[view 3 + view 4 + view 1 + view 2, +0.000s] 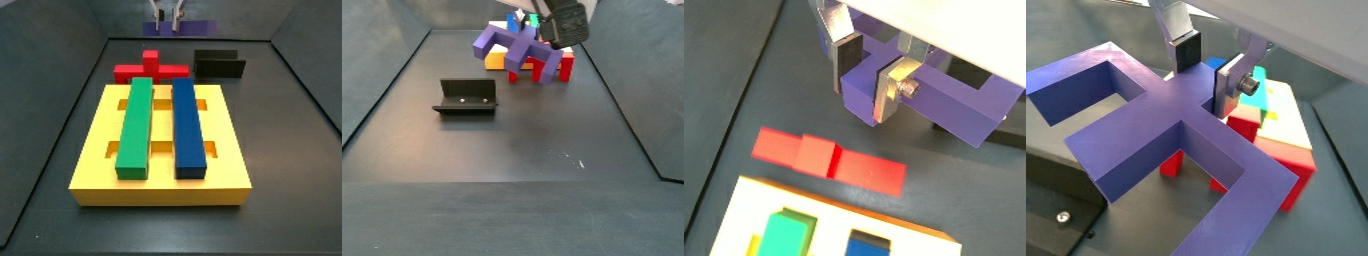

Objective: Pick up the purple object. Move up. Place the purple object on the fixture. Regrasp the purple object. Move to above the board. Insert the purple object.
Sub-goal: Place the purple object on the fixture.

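Picked up already: purple block (1160,130) clamped in the claw (1207,75), silver fingers (887,90) pressed on its raised middle post, seen in both wrist views. Lifted off the floor and hanging in the air, tilted a little in a side view (513,42). Up high at the far end of the box in a side view (170,22), behind the red cross block (147,68).

So first two steps look done: grabbed and raised.

Still left to do:
- Set the purple block on the black holder (465,97). Nothing on that holder now. Well apart from the claw in a side view; near the red cross block in a side view (219,63).
- Let go and grab again in a better way.
- Carry over the yellow board (94,150).
- Push down into the board.

Already sitting in the board: a green bar (135,128) and a blue bar (187,125), side by side, long ways. Open slots showing across them. Hard to tell from here which slot fits the purple block.

About a third of the way through, by the look of things. Most of the careful work yet to come.
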